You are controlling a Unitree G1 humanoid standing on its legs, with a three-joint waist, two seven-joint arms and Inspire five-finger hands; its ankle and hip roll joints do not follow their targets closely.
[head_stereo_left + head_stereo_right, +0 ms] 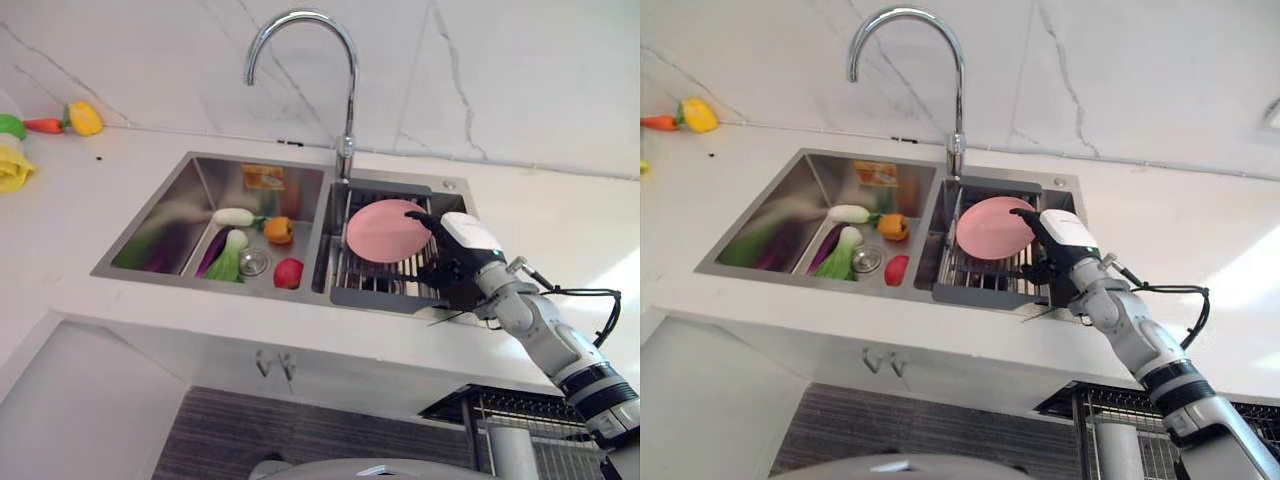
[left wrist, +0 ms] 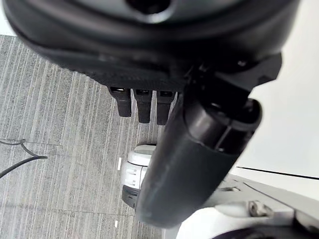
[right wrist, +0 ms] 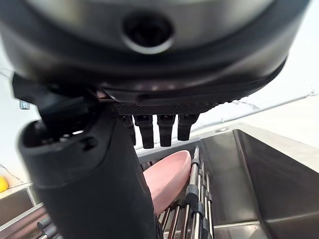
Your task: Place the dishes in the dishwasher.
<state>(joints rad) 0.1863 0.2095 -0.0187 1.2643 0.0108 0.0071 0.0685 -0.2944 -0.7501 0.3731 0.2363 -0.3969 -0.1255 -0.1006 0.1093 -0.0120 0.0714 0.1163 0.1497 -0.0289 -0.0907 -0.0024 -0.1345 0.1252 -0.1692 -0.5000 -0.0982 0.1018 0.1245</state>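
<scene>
At the drying rack (image 1: 385, 275) in the sink's (image 1: 190, 215) right-hand basin, I read my right hand's (image 1: 452, 262) fingers (image 3: 159, 130) as hanging straight and relaxed, gripping nothing. They hover just above the rim of the pink plate (image 1: 385, 230), which leans tilted in the rack; contact I cannot confirm. Vegetables (image 1: 235, 255) lie in the left basin, below the faucet (image 1: 345, 90). My left hand (image 2: 194, 149) hangs over the floor, fingers loose, holding nothing.

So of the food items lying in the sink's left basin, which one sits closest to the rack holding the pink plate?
The red one, at the basin's near corner against the divider. The orange one lies farther back, and the white one and green leafy one lie farther left.
</scene>
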